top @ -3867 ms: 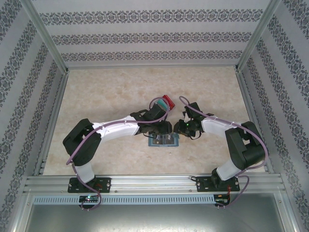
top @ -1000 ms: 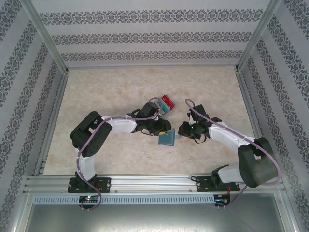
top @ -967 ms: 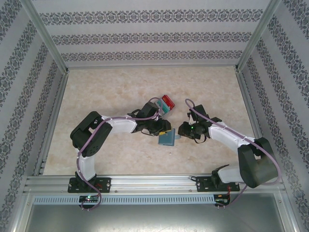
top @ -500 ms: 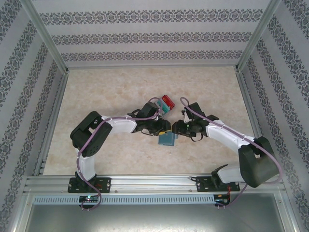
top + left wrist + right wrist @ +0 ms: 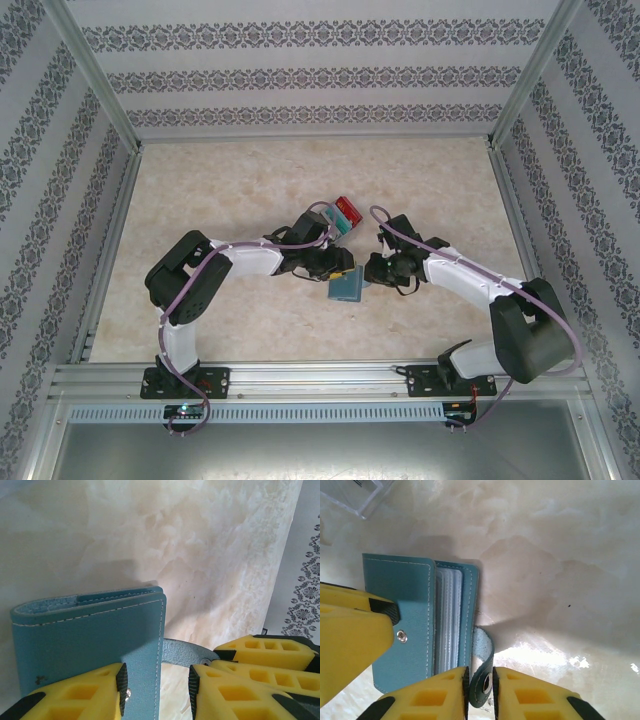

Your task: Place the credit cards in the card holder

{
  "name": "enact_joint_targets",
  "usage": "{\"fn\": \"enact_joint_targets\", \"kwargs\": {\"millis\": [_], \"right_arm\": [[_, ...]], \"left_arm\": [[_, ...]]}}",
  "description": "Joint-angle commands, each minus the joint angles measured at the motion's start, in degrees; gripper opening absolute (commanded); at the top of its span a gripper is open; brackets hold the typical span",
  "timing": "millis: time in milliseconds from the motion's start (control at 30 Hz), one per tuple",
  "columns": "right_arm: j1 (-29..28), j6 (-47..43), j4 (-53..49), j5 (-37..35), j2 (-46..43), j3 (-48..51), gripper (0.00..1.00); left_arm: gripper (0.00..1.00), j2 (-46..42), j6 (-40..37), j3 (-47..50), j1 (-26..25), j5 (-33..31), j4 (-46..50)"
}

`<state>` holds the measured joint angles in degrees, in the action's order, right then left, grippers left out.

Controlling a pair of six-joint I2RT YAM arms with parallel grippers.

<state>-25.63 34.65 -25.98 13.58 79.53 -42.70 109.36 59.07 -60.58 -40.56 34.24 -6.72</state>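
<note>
Near the middle of the desk (image 5: 220, 190), the card holder (image 5: 345, 288) sits between two hands: the left hand (image 5: 156, 685) at its 10 o'clock, the right hand (image 5: 480, 682) at its 2 o'clock. A small box (image 5: 345, 213) lies behind the card holder at 12 o'clock, beside the left wrist.

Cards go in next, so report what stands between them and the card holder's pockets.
The front cover of the card holder, folded nearly shut over the clear sleeves. The left gripper is still part open at that cover; the right gripper pinches the snap strap.
</note>
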Motion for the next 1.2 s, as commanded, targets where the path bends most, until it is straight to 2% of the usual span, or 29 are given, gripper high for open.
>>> {"fn": "enact_joint_targets", "kwargs": {"millis": [0,167,233,300,667,767,933,1167], "right_arm": [[0.73,-0.68,-1.54,-1.17,-1.34,-0.03,0.2],[1.15,-0.52,-1.37,-0.78,-2.11,0.15,0.1],[1.39,-0.42,-0.76,-0.14,-2.74,0.48,0.02],[1.74,-0.13,-0.51,0.25,-3.23,0.67,0.0],[2.79,0.7,2.16,4.49,-2.32,0.7,0.0],[2.86,0.97,2.58,4.99,-1.54,0.42,0.0],[2.87,1.38,3.52,6.6,-0.92,0.33,0.0],[2.9,1.78,4.46,8.48,-0.71,0.12,0.02]], "left_arm": [[0.4,-1.87,0.41,0.42,-0.75,-1.02,-0.85],[0.4,-2.17,0.18,0.22,-0.75,-1.01,-0.6],[0.4,-2.39,0.02,0.07,-0.75,-0.95,-0.37],[0.4,-2.96,-0.56,-0.33,-0.76,-0.97,0.52],[0.4,-10.58,-9.21,-1.14,-0.45,-11.7,17.01],[0.4,-9.26,-10.27,-1.22,-0.4,-11.14,19.07],[0.4,-6.47,-9.7,-1.01,-0.66,-7.93,16.53],[0.39,-2.75,-9.79,-3.02,-1.37,-6.86,16.35]]}}
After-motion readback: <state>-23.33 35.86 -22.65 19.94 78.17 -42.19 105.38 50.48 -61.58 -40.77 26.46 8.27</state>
